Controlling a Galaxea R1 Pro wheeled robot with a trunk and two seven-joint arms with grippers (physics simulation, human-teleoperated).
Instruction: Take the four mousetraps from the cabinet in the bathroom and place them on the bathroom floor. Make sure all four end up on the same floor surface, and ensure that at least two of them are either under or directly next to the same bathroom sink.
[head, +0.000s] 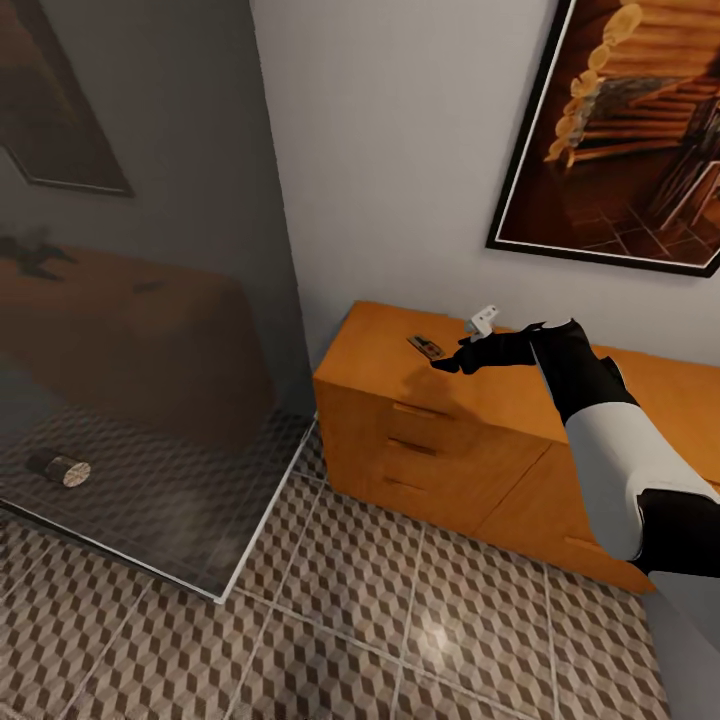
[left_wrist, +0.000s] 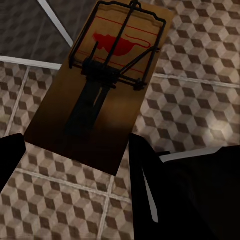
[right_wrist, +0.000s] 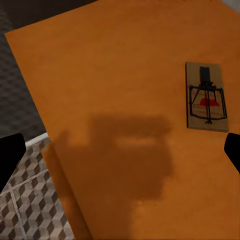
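Pale grey wall (head: 400, 150), framed log-cabin picture (head: 630, 130), smoky glass panel (head: 140, 300)

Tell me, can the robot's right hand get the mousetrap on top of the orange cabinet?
Probably yes. The right hand hovers open above the cabinet top, close to the mousetrap, which lies flat with bare wood around it and nothing between them. It looks off to one side, so a small shift seems needed.

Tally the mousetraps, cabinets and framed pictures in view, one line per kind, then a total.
Flat brown wooden mousetraps: 2 (one on the cabinet top, one between the left gripper's fingers)
Orange-wood drawer cabinet: 1
Dark-framed wall picture: 1
Total: 4
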